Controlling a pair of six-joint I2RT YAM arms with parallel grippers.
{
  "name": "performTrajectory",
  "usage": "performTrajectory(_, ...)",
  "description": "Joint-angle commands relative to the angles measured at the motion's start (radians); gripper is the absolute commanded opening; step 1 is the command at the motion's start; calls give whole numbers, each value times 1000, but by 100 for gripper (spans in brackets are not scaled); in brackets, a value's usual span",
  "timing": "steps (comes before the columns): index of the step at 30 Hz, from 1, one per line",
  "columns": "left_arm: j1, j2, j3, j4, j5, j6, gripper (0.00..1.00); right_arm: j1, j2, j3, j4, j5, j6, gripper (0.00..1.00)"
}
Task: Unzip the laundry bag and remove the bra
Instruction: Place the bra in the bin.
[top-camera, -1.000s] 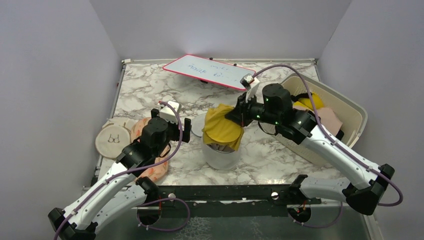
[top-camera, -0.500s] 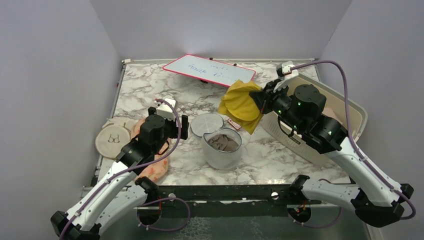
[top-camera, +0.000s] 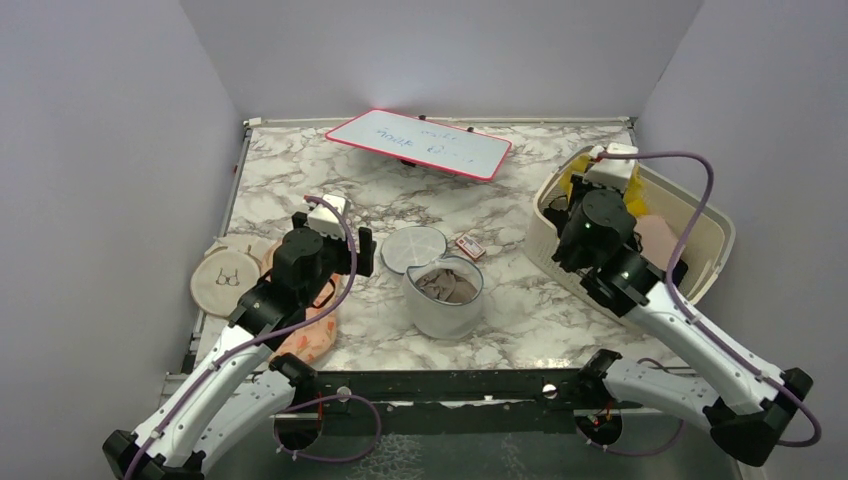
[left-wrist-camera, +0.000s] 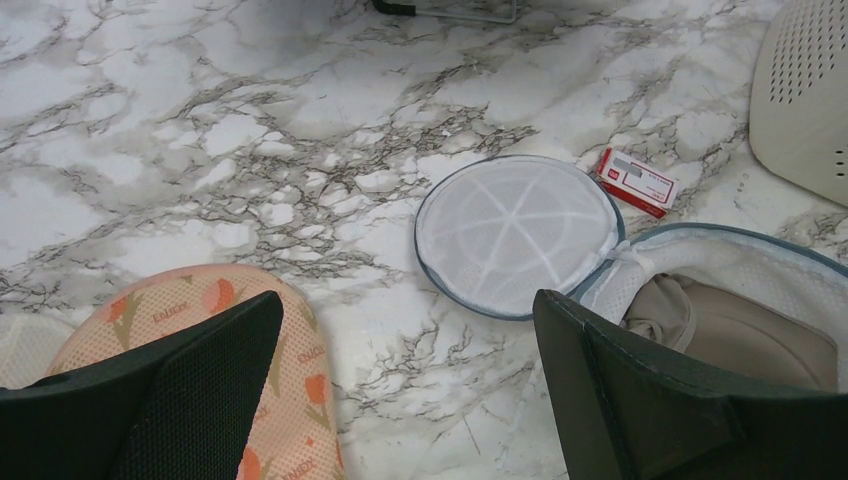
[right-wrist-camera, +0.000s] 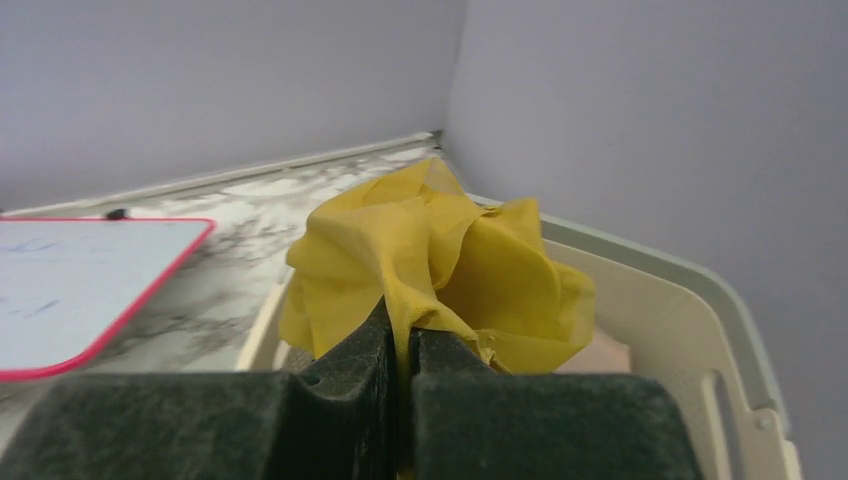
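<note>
The white mesh laundry bag (top-camera: 443, 305) stands unzipped in the middle of the table. Its round lid (top-camera: 415, 248) lies flipped open to the left, and a grey-beige garment (top-camera: 447, 286) lies inside. The left wrist view shows the lid (left-wrist-camera: 517, 232) and the bag's rim (left-wrist-camera: 700, 250). My right gripper (right-wrist-camera: 400, 330) is shut on the mustard-yellow bra (right-wrist-camera: 440, 250) and holds it bunched over the cream basket (top-camera: 700, 215). From above, the right gripper (top-camera: 574, 196) hides most of the bra (top-camera: 567, 180). My left gripper (top-camera: 335, 245) is open and empty, left of the bag, and also shows in its wrist view (left-wrist-camera: 407, 300).
A red-rimmed whiteboard (top-camera: 420, 143) lies at the back. A small red-and-white card (top-camera: 468, 246) lies right of the lid. An orange-pink patterned pouch (top-camera: 305, 340) and a round beige pouch (top-camera: 225, 280) lie at the left. Other garments lie in the basket.
My right gripper has lifted the bra out of the bag and carried it right and back, over the basket. The left gripper has barely moved.
</note>
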Motion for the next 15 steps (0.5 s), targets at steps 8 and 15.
performTrajectory(8,12,-26,-13,41,46,4,91,-430,236,139,-251,-349,349,1)
performTrajectory(15,17,-36,-16,44,49,3,91,-535,310,91,-263,-616,587,1)
